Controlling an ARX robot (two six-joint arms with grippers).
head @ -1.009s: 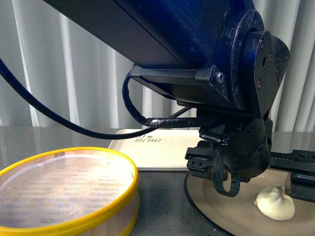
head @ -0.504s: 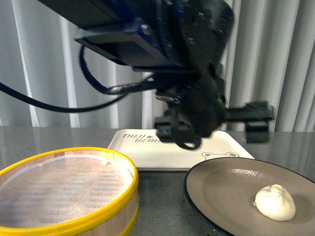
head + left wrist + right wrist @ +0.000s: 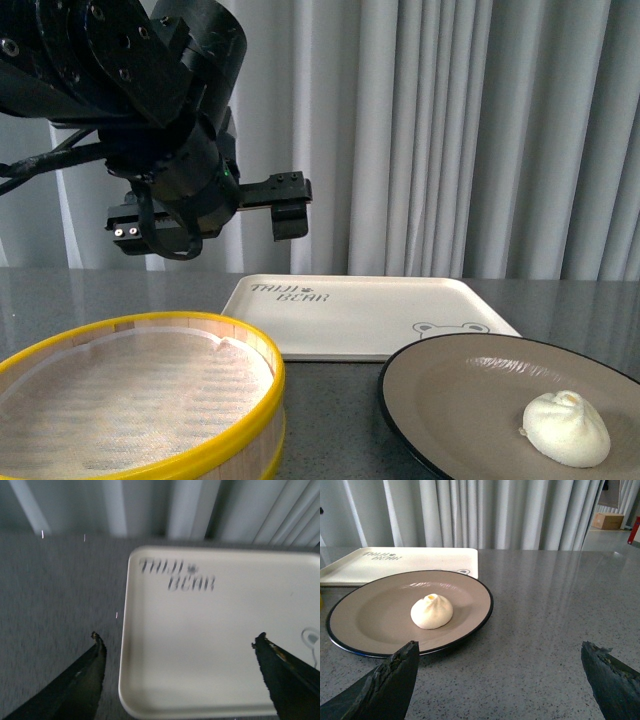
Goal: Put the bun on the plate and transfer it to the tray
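The bun (image 3: 431, 611) is a small white dome with a pleated top and a yellowish speck at its peak. It sits on the plate (image 3: 460, 385), beige inside with a black rim, right of the plate's middle in the front view. The right gripper (image 3: 498, 646) hangs low over the grey table (image 3: 560, 630) with its 2 fingers spread wide and empty, the bun ahead and well apart from both. The left gripper (image 3: 178, 639), also spread and empty, is raised above the lettered end of the tray (image 3: 350, 312). The plate lies just in front of the tray. A yellow-rimmed steamer basket (image 3: 262, 352) stands left of the plate.
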